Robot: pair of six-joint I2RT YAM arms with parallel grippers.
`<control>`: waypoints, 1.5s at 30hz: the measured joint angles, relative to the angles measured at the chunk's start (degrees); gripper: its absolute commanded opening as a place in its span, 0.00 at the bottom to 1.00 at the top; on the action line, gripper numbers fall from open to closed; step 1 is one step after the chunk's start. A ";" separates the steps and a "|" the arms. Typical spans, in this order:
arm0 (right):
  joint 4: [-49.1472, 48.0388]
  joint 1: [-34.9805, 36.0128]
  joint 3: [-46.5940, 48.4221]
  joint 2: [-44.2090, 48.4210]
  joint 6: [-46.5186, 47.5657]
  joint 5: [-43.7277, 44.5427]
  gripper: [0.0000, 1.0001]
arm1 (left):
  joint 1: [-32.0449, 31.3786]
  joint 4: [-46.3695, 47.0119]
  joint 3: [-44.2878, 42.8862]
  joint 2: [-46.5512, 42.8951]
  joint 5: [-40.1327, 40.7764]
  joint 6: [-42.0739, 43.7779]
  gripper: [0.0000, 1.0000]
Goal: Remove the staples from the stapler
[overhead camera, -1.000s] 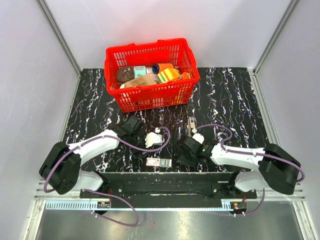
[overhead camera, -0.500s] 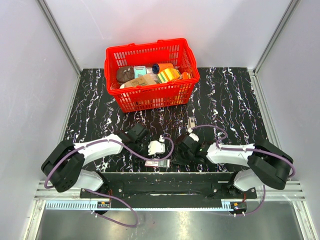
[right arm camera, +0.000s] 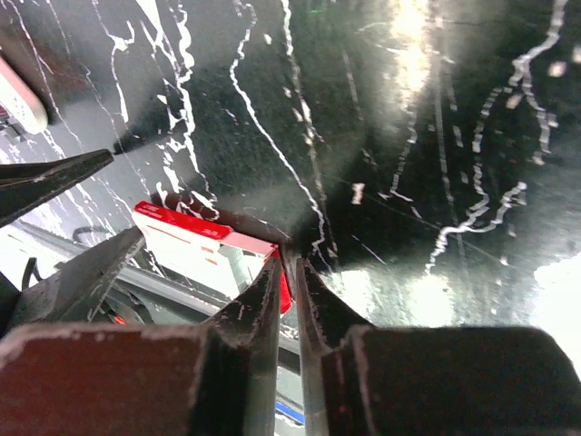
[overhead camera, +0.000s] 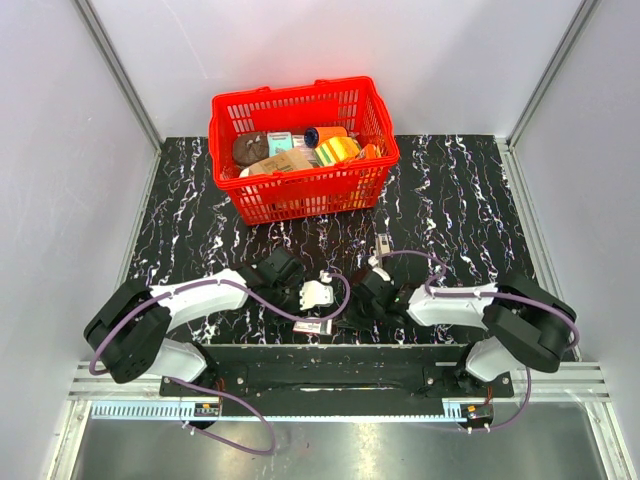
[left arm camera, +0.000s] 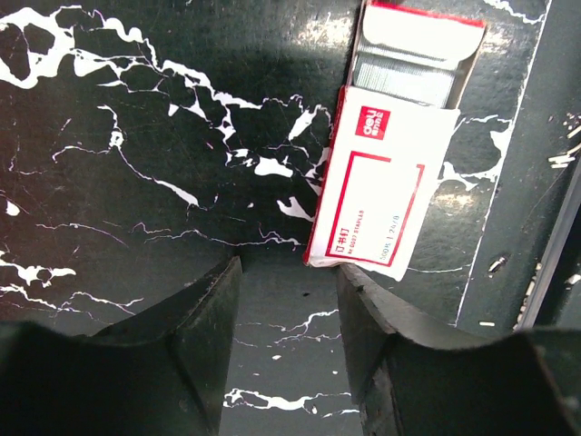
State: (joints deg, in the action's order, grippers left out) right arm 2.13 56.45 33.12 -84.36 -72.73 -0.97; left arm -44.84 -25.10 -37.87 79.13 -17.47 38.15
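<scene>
We see the stapler (overhead camera: 382, 245) lying on the counter (overhead camera: 460, 200) between the red basket (overhead camera: 300, 195) and the right arm's wrist, apart from both sets of jaws and out of both wrist views. The left gripper (left arm camera: 289, 269) hangs low over the counter with its jaws spread wide. A flat white-and-red box (left arm camera: 381, 195) lies just ahead of them, its near corner beside one fingertip. The box's far end is open, showing grey staple strips (left arm camera: 404, 77) packed inside. We can read a red "deli" logo (left arm camera: 373, 122) on it, but the print in the red frame is too small to make out. The right gripper (right arm camera: 288, 263) has its jaws closed to a thin slit, with the tips at the box's red edge. We cannot tell whether they nip it.
</scene>
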 measured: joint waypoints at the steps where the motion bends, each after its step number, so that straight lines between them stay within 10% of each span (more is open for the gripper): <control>1: -0.48 0.00 0.22 -0.57 -0.04 -0.31 0.16 | -0.07 0.11 0.00 0.00 0.00 -0.28 0.50; 22: -0.98 -0.66 7.04 -8.11 1.03 -3.21 0.20 | -0.07 -0.92 -1.03 1.11 1.14 -2.89 0.49; 28: 3.32 -0.70 7.10 -5.75 4.00 -2.12 0.36 | -0.09 -0.24 -2.16 2.40 1.60 -3.76 0.53; 38: 17.66 -0.70 11.26 0.33 15.02 4.94 0.96 | 3.15 -5.60 -8.76 2.45 1.42 -4.57 0.79; 40: 19.67 -0.70 13.77 0.44 17.29 5.79 0.99 | 3.91 -7.52 -11.06 1.51 1.29 -4.68 0.99; 45: 22.71 -0.70 19.91 0.44 21.81 7.43 0.99 | 4.98 -13.09 -17.57 -3.28 0.72 -5.01 0.99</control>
State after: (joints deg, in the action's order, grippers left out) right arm 24.84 55.75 53.04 -83.92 -50.92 6.46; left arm -39.86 -38.20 -55.44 75.85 -16.75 33.15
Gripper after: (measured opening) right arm 0.992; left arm 0.987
